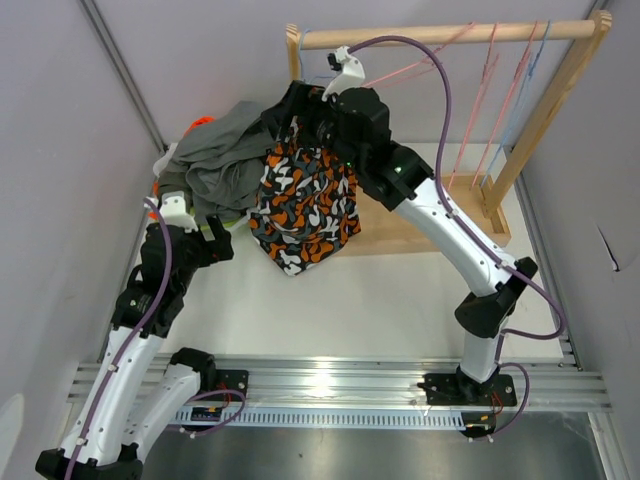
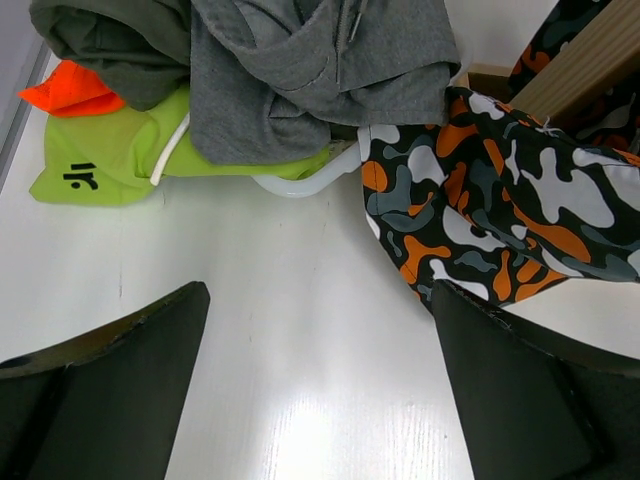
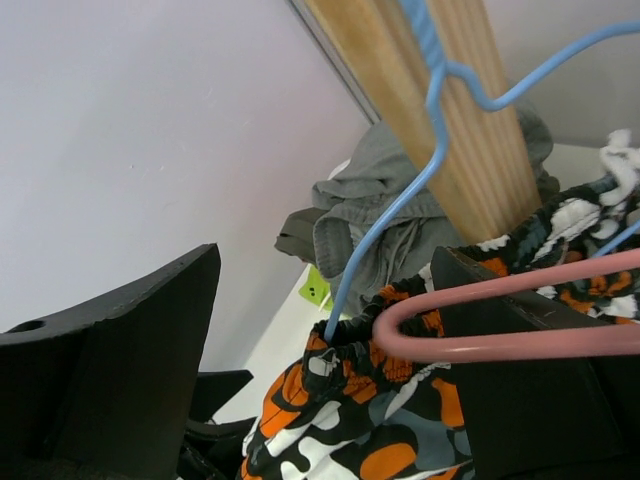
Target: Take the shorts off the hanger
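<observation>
Far left, grey shorts (image 2: pixel 300 70) lie heaped over orange shorts (image 2: pixel 75 90) and lime shorts (image 2: pixel 110 150), the lime bearing an unreadable black mark. The left gripper (image 2: pixel 320 290) gapes wide nearby. Rightward, camo shorts (image 1: pixel 305 205) hang on the rack (image 1: pixel 510 32), the right gripper (image 3: pixel 328 260) wide at their waistband.

Shorts (image 2: pixel 300 70): soft matt cloth, creased. Rack (image 3: pixel 470 130): bare wood, fine grain. Blue hanger (image 3: pixel 385 225) and pink hanger (image 3: pixel 480 346): smooth glossy wire. Table (image 2: pixel 300 330): white, glossy.
</observation>
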You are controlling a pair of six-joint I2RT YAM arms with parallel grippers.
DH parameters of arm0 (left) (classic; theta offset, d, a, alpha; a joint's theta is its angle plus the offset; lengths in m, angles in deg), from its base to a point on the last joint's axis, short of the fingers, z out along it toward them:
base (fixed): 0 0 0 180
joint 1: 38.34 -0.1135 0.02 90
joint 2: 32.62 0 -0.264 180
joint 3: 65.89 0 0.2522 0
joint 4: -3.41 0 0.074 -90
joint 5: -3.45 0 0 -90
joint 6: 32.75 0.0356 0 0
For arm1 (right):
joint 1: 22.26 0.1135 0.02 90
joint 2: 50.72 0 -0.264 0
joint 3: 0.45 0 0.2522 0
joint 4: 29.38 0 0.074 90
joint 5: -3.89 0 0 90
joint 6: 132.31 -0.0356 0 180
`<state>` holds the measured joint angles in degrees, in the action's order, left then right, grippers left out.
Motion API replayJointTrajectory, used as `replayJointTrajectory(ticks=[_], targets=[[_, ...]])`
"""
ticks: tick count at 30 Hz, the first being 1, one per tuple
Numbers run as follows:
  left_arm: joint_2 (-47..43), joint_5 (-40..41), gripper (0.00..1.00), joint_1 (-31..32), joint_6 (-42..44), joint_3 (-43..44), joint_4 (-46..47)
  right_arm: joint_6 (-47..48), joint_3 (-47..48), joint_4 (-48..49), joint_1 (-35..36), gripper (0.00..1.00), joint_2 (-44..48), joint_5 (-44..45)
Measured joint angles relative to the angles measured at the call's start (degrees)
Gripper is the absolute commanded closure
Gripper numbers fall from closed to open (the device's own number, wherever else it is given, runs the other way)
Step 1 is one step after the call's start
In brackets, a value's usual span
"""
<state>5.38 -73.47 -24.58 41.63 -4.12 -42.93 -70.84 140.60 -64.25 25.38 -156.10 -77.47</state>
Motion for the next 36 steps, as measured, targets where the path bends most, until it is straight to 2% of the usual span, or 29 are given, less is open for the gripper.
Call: replayJointTrajectory(ticks=[3,4,8,10,15,19,24,26,31,36], targets=[[-0.02,-0.02,0.01,0.00,0.00,0.00,0.26,-0.07,0.00,0.42,0.98,0.17,-1.01,0.66],[-0.02,-0.02,0.01,0.02,0.00,0.00,0.31,-0.07,0.00,0.48,1.31,0.28,-1.25,0.85],[-0.20,-0.07,0.01,0.11,0.02,0.00,0.31,0.11,0.00,0.85,2.19,0.54,-1.70,1.79],[-0.22,-0.07,0.01,0.20,0.00,0.00,0.33,0.15,0.00,0.92,2.47,0.63,-1.73,2.58],[-0.26,-0.22,0.01,0.42,0.00,0.00,0.33,0.28,-0.22,0.96,2.73,0.76,-1.66,4.28],[-0.26,-0.24,0.02,0.66,0.02,0.00,0.33,0.35,-2.80,2.19,3.15,0.81,-0.42,5.73],[-0.26,-1.03,0.01,1.99,0.15,0.00,0.33,0.17,-4.52,1.57,3.26,0.95,1.36,7.02],[-0.22,-1.16,0.01,4.76,0.17,0.26,0.07,0.35,-4.61,1.53,3.30,1.00,2.01,6.95],[1.03,-0.92,0.01,14.51,0.20,5.51,-1.33,1.11,-4.61,1.40,3.91,1.00,4.57,7.04],[2.58,-2.38,0.01,22.88,0.48,11.72,2.29,1.68,-4.61,1.40,3.96,1.00,7.04,7.23]])
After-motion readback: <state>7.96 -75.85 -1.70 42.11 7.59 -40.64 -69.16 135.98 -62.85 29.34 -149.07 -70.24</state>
